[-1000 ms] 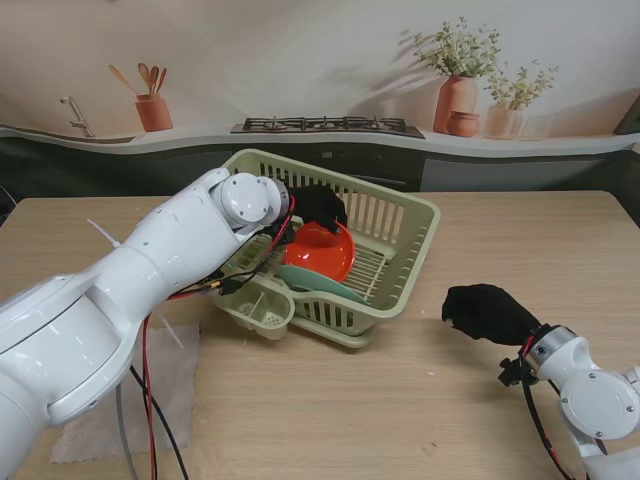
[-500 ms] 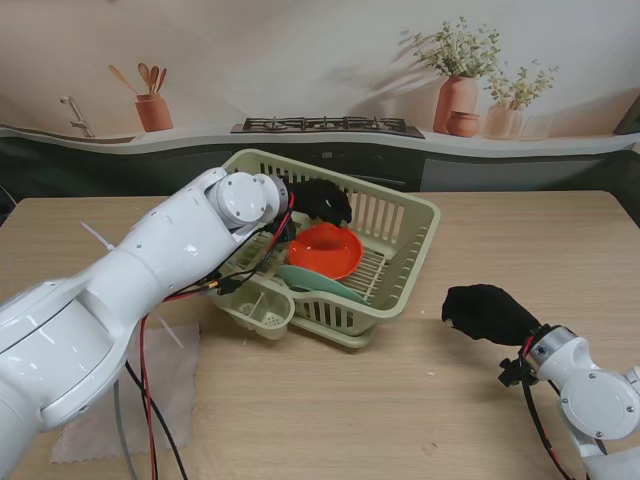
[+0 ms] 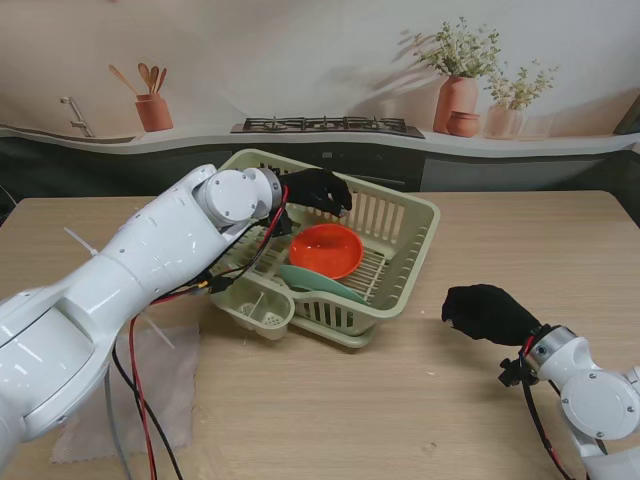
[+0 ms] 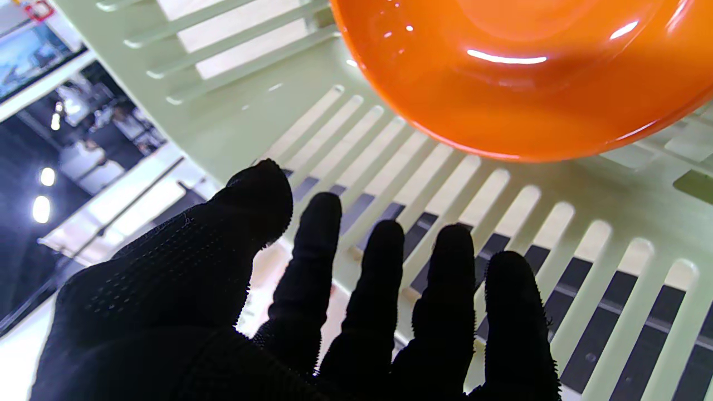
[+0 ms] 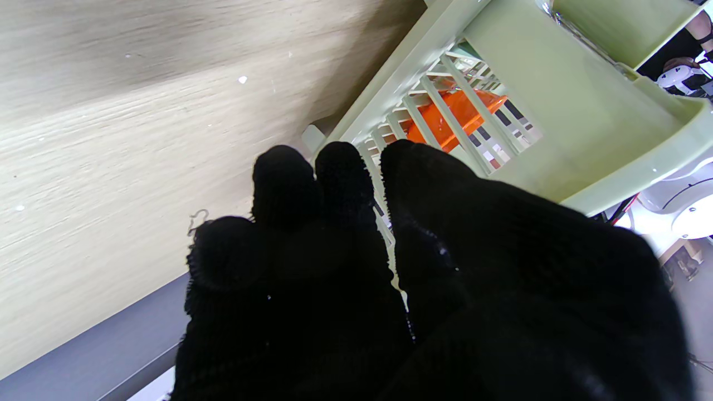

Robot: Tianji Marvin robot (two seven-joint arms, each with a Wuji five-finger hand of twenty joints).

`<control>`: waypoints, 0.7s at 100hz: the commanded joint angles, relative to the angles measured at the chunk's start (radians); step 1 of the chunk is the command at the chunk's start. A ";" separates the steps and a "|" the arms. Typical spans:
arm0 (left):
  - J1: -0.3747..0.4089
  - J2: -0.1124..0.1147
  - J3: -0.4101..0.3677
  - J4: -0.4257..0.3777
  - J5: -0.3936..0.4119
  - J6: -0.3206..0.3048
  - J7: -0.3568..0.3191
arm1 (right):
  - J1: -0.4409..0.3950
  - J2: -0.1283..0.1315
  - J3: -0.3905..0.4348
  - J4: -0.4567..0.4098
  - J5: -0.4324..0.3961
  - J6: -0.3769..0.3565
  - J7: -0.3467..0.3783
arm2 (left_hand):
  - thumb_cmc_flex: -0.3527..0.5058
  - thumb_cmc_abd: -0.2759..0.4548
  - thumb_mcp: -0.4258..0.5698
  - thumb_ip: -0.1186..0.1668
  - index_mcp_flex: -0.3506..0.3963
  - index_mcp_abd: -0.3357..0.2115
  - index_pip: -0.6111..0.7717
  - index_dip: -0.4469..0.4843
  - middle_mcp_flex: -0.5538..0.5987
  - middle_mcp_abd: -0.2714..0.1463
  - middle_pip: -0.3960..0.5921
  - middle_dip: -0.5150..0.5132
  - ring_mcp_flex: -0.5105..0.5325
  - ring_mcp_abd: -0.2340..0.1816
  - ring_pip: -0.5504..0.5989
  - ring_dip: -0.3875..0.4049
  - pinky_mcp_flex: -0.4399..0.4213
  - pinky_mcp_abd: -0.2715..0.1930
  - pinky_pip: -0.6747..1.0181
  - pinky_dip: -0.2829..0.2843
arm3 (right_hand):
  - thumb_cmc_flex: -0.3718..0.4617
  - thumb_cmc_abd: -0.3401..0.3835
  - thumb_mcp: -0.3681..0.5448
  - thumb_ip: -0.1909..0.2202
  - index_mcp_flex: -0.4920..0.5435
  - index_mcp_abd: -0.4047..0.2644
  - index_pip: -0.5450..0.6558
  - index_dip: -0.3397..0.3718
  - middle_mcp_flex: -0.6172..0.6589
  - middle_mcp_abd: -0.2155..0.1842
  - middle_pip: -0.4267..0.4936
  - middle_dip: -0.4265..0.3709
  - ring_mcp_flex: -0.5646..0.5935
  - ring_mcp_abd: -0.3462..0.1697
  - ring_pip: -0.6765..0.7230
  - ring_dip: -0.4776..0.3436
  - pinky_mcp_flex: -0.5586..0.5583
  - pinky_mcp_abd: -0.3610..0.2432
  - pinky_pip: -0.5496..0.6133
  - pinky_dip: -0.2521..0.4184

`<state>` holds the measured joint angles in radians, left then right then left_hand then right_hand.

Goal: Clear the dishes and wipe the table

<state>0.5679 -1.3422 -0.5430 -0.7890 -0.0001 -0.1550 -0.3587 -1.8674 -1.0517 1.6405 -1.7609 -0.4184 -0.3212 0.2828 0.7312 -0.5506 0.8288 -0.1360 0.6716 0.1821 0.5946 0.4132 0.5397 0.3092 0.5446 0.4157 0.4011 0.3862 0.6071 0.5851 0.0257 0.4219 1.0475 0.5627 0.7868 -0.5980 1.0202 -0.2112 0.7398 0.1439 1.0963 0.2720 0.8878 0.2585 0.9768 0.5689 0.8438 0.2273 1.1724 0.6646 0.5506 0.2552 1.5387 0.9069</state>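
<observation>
The orange bowl (image 3: 325,250) lay in the dish rack (image 3: 412,222) over a green plate (image 3: 318,283). The left hand (image 3: 318,190) hovered empty, fingers (image 4: 312,262) spread. The right hand (image 3: 488,313) was curled, holding nothing. Wiping the surface (image 3: 400,410) with the cloth (image 3: 175,385) remained.

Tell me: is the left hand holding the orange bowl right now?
No. The left hand has its fingers spread and empty, apart from the orange bowl, which lies in the dish rack.

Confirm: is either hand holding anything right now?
No. Left hand is open above the orange bowl, not touching it; right hand is curled on nothing.
</observation>
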 commanded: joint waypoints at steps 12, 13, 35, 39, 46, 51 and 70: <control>0.012 0.040 -0.033 -0.074 0.010 0.000 -0.007 | -0.005 0.000 0.005 -0.001 -0.004 -0.010 0.015 | 0.061 0.010 -0.059 -0.020 0.025 -0.017 0.065 0.017 0.082 0.005 0.097 0.031 0.081 0.070 0.142 0.095 0.060 0.036 0.123 0.055 | 0.025 -0.033 0.044 -0.028 0.027 0.001 0.004 -0.004 0.024 0.037 -0.001 0.012 0.024 0.021 -0.001 0.003 0.009 -0.004 0.036 0.015; 0.013 0.043 -0.035 -0.079 0.010 0.001 -0.008 | -0.006 0.000 0.005 -0.001 -0.004 -0.010 0.015 | 0.063 0.009 -0.061 -0.021 0.027 -0.017 0.067 0.017 0.086 0.006 0.100 0.032 0.085 0.071 0.146 0.098 0.063 0.038 0.126 0.057 | 0.025 -0.033 0.044 -0.028 0.027 0.001 0.004 -0.004 0.024 0.037 -0.001 0.012 0.024 0.021 -0.001 0.003 0.009 -0.004 0.036 0.015; 0.046 0.099 -0.089 -0.195 0.035 0.011 -0.027 | -0.007 0.001 0.006 -0.001 -0.002 -0.015 0.017 | 0.155 0.021 -0.183 -0.007 0.069 -0.022 0.149 -0.002 0.167 0.033 0.156 0.057 0.179 0.116 0.245 0.156 0.177 0.108 0.221 0.141 | 0.026 -0.033 0.044 -0.028 0.027 0.000 0.004 -0.004 0.023 0.037 0.000 0.012 0.024 0.021 -0.001 0.004 0.011 -0.004 0.036 0.015; 0.054 0.109 -0.102 -0.216 0.040 0.013 -0.032 | -0.007 0.001 0.007 0.000 -0.002 -0.017 0.017 | 0.158 0.023 -0.188 -0.007 0.071 -0.021 0.152 -0.003 0.170 0.035 0.159 0.059 0.182 0.118 0.249 0.158 0.185 0.112 0.225 0.144 | 0.026 -0.033 0.045 -0.027 0.027 0.001 0.004 -0.004 0.024 0.037 0.000 0.012 0.024 0.021 -0.001 0.004 0.012 -0.004 0.036 0.015; 0.071 0.126 -0.127 -0.257 0.048 0.020 -0.040 | -0.008 0.001 0.009 0.000 -0.003 -0.020 0.017 | 0.165 0.027 -0.197 -0.005 0.075 -0.020 0.156 -0.007 0.172 0.039 0.160 0.059 0.182 0.120 0.253 0.161 0.186 0.115 0.224 0.148 | 0.026 -0.033 0.045 -0.028 0.027 0.001 0.004 -0.003 0.024 0.038 0.000 0.012 0.025 0.021 0.000 0.004 0.014 -0.004 0.037 0.015; 0.083 0.138 -0.146 -0.282 0.054 0.020 -0.045 | -0.009 0.001 0.011 0.000 -0.004 -0.021 0.017 | 0.168 0.031 -0.202 -0.004 0.074 -0.020 0.156 -0.010 0.172 0.037 0.160 0.059 0.179 0.120 0.251 0.160 0.184 0.116 0.223 0.149 | 0.027 -0.035 0.046 -0.027 0.027 0.002 0.004 -0.003 0.024 0.038 0.000 0.012 0.027 0.020 0.000 0.004 0.015 -0.004 0.037 0.016; 0.142 0.178 -0.233 -0.383 0.078 0.017 -0.056 | -0.017 0.001 0.018 0.000 -0.010 -0.025 0.015 | 0.174 0.038 -0.221 0.001 0.075 -0.023 0.158 -0.016 0.173 0.030 0.151 0.055 0.180 0.116 0.241 0.154 0.175 0.115 0.215 0.153 | 0.025 -0.034 0.046 -0.028 0.026 0.000 0.004 -0.003 0.025 0.037 0.000 0.012 0.028 0.021 0.002 0.005 0.018 -0.004 0.039 0.016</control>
<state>0.7061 -1.1842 -0.7670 -1.1480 0.0769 -0.1370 -0.4005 -1.8735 -1.0513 1.6568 -1.7605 -0.4226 -0.3382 0.2867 0.8705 -0.5382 0.6189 -0.1383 0.7053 0.1820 0.7302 0.4073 0.7074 0.3295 0.6889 0.4550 0.5698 0.4835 0.8412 0.7288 0.2036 0.5122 1.2226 0.6932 0.7868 -0.5989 1.0309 -0.2112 0.7398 0.1440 1.0963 0.2719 0.8950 0.2595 0.9766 0.5689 0.8456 0.2281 1.1724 0.6645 0.5548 0.2563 1.5387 0.9069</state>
